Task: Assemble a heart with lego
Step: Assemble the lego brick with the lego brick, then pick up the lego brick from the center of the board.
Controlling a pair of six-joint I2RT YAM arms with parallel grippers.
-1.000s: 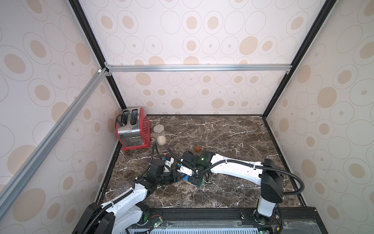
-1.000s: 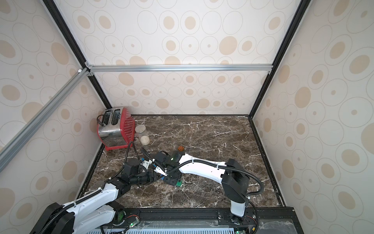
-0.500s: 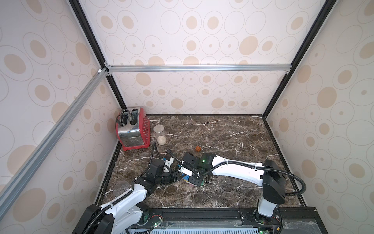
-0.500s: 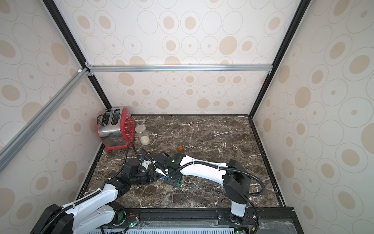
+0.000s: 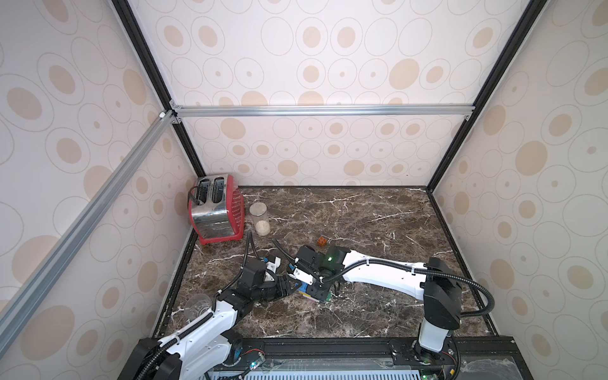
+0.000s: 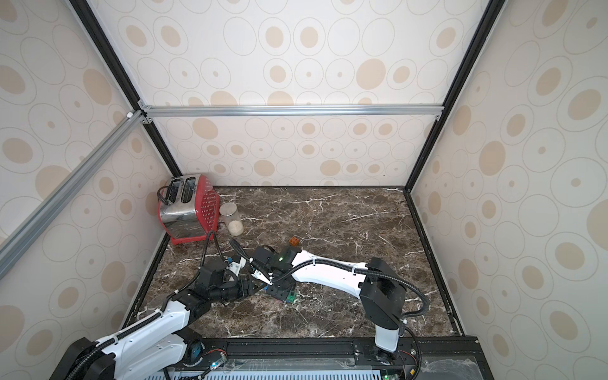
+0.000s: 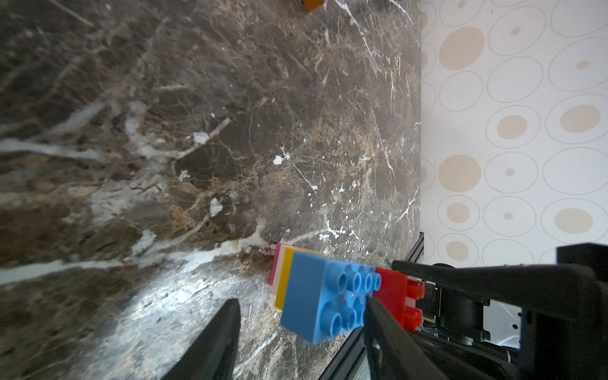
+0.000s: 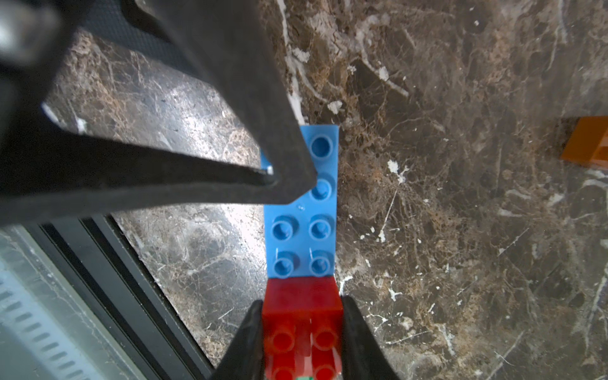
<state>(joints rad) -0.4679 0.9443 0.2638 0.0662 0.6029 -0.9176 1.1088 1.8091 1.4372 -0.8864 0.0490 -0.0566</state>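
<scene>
we note no change this past second: right hand (image 8: 301, 304) stays clamped on the heart (image 7: 316, 296) at the bench (image 5: 362, 214) front. left hand (image 7: 301, 301) half open, resting against the blue brick (image 8: 306, 230), gripping nothing; joining seems stalled.

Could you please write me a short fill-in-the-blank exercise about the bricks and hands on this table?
1. The red brick is clamped by the ___.
2. The left hand is ___, its fingers apart.
3. The blue brick is joined to the ___ brick.
4. The jar stands beside the ___.

Missing words: right hand; open; red; toaster.
</scene>
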